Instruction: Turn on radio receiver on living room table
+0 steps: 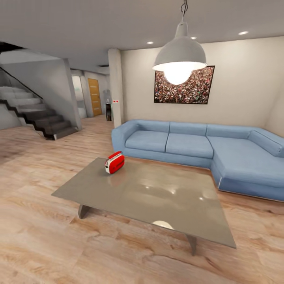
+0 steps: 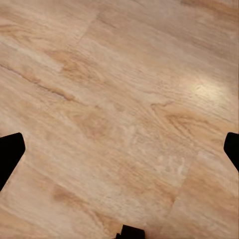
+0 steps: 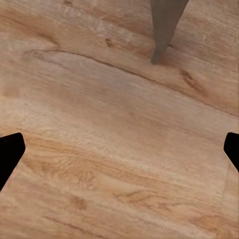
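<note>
**Q:** Where, then, does the radio receiver (image 1: pixel 114 162) sit?

**A:** Upright on the bench (image 1: pixel 157 197), near its far-left corner, at about 11 o'clock from the middle of the glossy grey top. Its red face is turned toward the near side and right of the bench rather than toward the blue sofa (image 1: pixel 205 148), which stands behind the bench from 12 to 3 o'clock. The pendant lamp's white reflection shows near the bench's near edge, at about 6 o'clock. It is not the target.

**Q:** What of the two end effectors?

**A:** Both hang over bare plank floor. In the left wrist view, the left end effector (image 2: pixel 119 149) shows only two dark fingertips (image 2: pixel 10 152) at opposite edges of the picture, so its jaws stand wide apart and empty. The right end effector (image 3: pixel 119 149) shows the same spread and holds nothing. Beyond it, one grey bench leg (image 3: pixel 164 25) meets the floor.

**Q:** Why are they held so?

**A:** Probably this is a travelling posture, with arms lowered and jaws open while the base approaches. The receiver is well apart from both.

**Q:** What does the next step require?

**A:** In judgement, closing toward the far-left corner, so that an arm can reach the receiver's face without leaning across the reflective top. The pendant lamp (image 1: pixel 179 59) hangs above the bench and should not interfere.
</note>
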`<state>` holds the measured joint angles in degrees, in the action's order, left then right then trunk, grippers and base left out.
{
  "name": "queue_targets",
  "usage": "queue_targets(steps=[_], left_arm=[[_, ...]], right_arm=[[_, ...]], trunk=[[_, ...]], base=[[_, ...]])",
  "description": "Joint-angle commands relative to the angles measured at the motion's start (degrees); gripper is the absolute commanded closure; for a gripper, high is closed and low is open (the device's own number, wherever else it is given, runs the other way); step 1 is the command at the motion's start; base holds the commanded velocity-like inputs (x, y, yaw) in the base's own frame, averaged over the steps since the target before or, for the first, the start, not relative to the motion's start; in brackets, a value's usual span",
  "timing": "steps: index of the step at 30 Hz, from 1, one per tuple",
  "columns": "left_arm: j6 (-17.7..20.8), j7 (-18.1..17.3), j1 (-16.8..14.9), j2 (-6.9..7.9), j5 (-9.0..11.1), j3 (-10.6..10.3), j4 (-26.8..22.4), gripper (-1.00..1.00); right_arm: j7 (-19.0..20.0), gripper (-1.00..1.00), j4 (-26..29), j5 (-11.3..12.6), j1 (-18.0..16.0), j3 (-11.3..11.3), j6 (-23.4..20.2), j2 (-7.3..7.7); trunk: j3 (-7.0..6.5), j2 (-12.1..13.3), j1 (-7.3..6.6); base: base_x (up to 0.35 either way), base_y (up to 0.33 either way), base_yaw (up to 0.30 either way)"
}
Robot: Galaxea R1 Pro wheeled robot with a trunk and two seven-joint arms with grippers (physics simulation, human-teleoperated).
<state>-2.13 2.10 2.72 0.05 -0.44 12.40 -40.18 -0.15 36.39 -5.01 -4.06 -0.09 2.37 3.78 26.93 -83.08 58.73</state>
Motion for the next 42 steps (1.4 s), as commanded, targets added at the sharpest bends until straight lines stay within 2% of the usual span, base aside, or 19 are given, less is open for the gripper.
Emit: queue_targets(steps=[1,7,33,42], left_arm=[[-0.4,0.0,0.0,0.09,0.0,0.4,0.0,-1.0],[-0.6,-0.1,0.0,0.12,0.0,1.4,0.0,-1.0],[-0.7,0.0,0.0,0.21,-0.1,1.6,0.1,-1.0],[-0.7,0.0,0.0,0.25,0.0,1.7,0.1,-1.0]], right_arm=[[0.0,-1.0,0.0,0.0,0.0,0.0,0.0,0.0],[0.0,-1.0,0.0,0.0,0.0,0.0,0.0,0.0],[0.0,-1.0,0.0,0.0,0.0,0.0,0.0,0.0],[0.1,-1.0,0.0,0.0,0.0,0.0,0.0,0.0]], trunk=[[0.0,0.0,0.0],[0.0,0.0,0.0],[0.0,0.0,0.0],[0.0,0.0,0.0]], base=[[0.257,0.207,0.3],[0.209,0.259,0.3],[0.217,0.254,0.298],[0.261,0.198,0.055]])
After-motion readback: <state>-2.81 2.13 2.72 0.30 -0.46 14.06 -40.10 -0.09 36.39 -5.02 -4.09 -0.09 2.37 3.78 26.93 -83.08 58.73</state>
